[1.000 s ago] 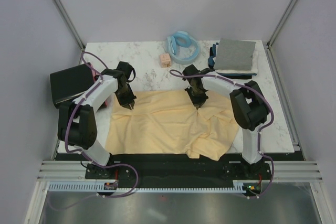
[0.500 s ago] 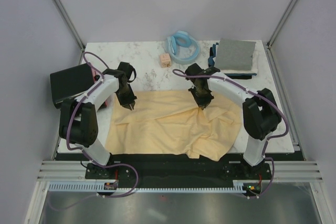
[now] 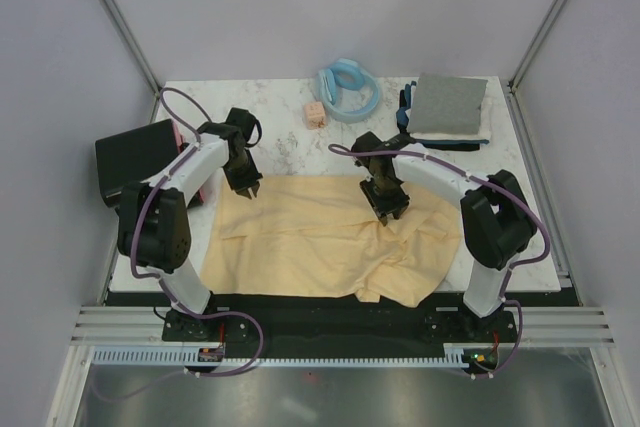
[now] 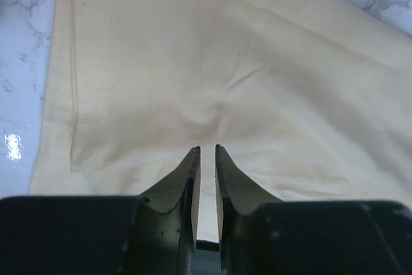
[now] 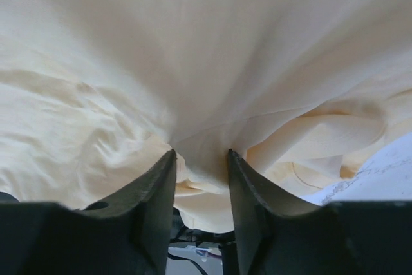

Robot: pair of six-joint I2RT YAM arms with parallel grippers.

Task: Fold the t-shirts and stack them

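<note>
This is a robotics lab test cell, not a home or a shop. A marble-patterned worktop (image 3: 290, 147) stands boxed in by plain pale walls (image 3: 300, 7) on three sides, with bare aluminium posts (image 3: 115, 17) rising from the worktop's far corners. A left arm (image 3: 190, 172) and a right arm (image 3: 440, 172), white and black, are bolted to a black strip (image 3: 330, 312) along the worktop's near edge. Purple cables (image 3: 128, 237) run along them. Just in front of the worktop's near edge lie aluminium rails (image 3: 570, 325) and a slotted cable duct (image 3: 340, 355). On the worktop a yellow t-shirt (image 3: 310, 237) lies spread as a test piece.
</note>
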